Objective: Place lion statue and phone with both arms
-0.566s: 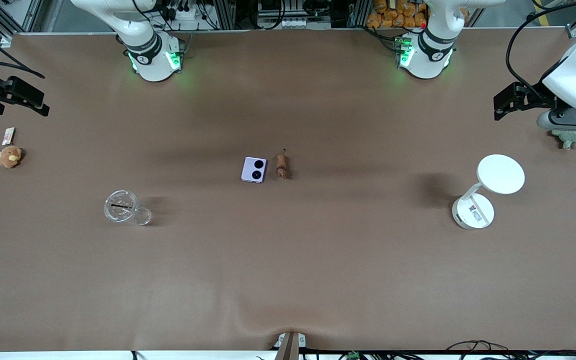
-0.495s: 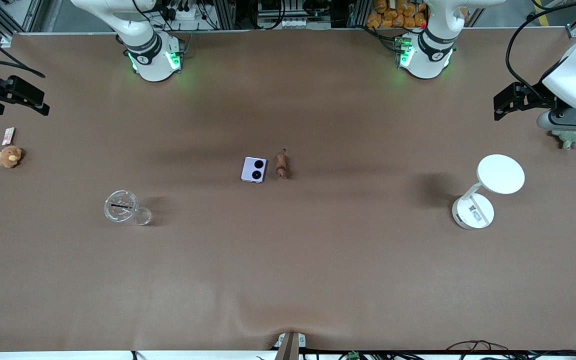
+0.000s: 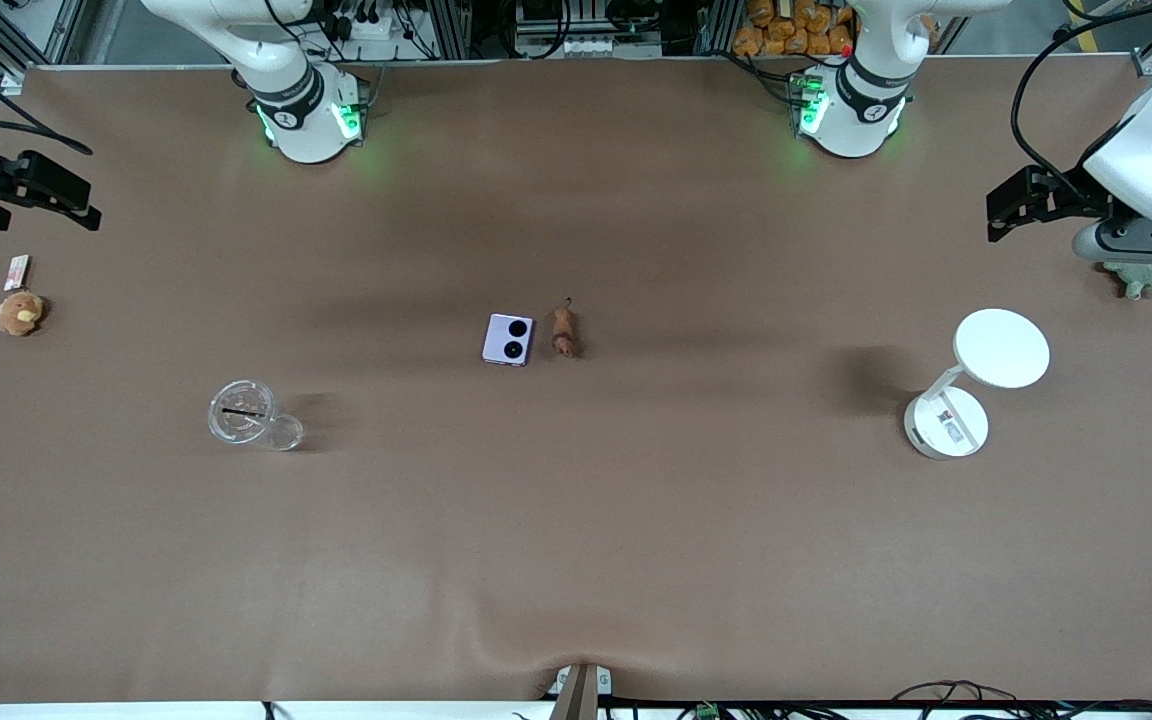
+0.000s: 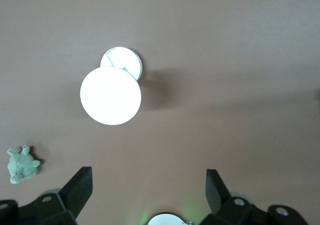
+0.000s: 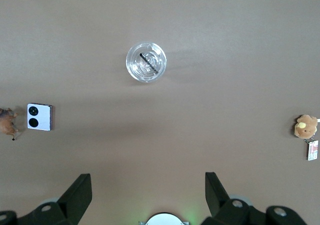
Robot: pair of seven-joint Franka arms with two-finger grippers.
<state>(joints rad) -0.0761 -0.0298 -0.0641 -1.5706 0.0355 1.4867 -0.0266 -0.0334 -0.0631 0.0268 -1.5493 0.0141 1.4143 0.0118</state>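
The lavender phone point(image 3: 508, 339) lies flat at the table's middle, its two black camera circles up. The small reddish-brown lion statue point(image 3: 563, 332) lies right beside it, toward the left arm's end. Both also show in the right wrist view, the phone point(image 5: 39, 117) and the lion statue point(image 5: 7, 123) at the picture's edge. My left gripper point(image 3: 996, 213) hangs open and empty high over the left arm's end of the table; it also shows in the left wrist view point(image 4: 148, 179). My right gripper point(image 3: 84, 208) hangs open and empty high over the right arm's end; it also shows in the right wrist view point(image 5: 147, 181).
A white round-headed lamp point(image 3: 1001, 348) stands toward the left arm's end, with a green plush toy point(image 3: 1141, 278) near the left gripper. A clear drinking glass stands toward the right arm's end. A round orange-brown plush toy point(image 3: 19, 312) with a tag lies under the right gripper.
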